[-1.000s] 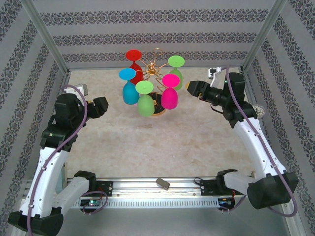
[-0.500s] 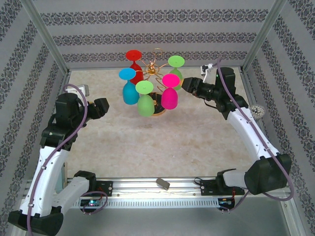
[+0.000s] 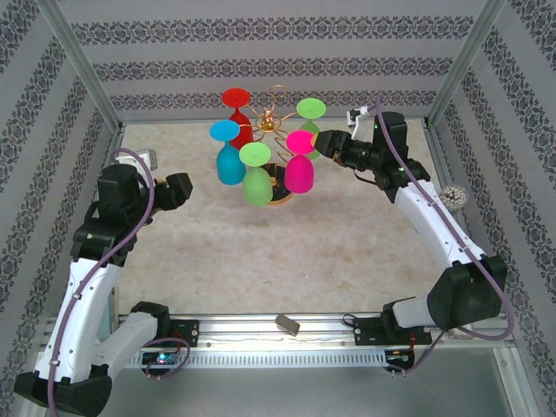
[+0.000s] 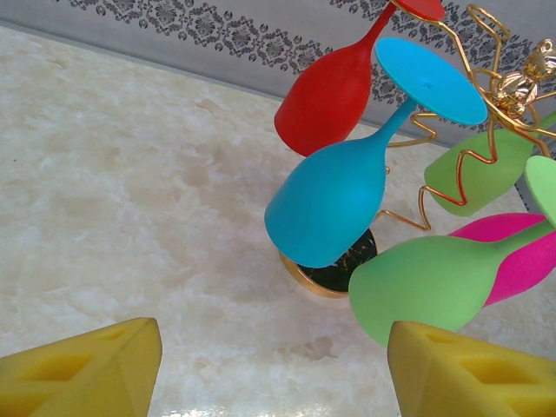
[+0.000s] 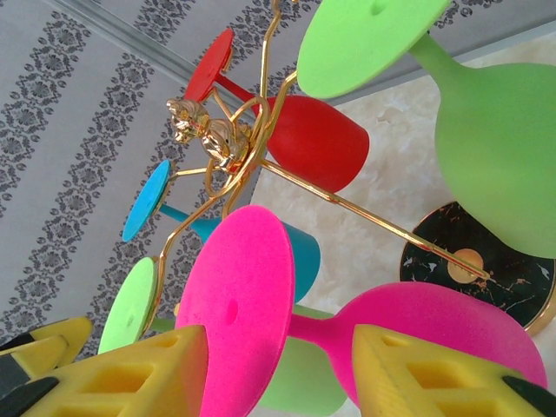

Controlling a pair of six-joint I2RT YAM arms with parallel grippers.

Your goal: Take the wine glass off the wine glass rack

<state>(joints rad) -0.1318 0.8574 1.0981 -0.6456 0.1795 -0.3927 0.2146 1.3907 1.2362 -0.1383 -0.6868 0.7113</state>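
The wine glass rack, a thin gold wire tree on a round black gold-rimmed base, stands upright near the middle of the far edge of the tabletop. Five glasses hang from it with the bowl down: red glass, blue glass, pink glass, front green glass, back green glass.

White arms w/ blk joints, purple cables, yellow foam tool pads

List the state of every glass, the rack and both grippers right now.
Left gripper, open, empty.
Right gripper, open around pink stem.
Gold wire wine glass rack, upright, loaded.
Pink wine glass, hanging inverted, not gripped.
Red wine glass, hanging inverted.
Blue wine glass, hanging inverted.
Near green wine glass, hanging inverted.
Far green wine glass, hanging inverted.
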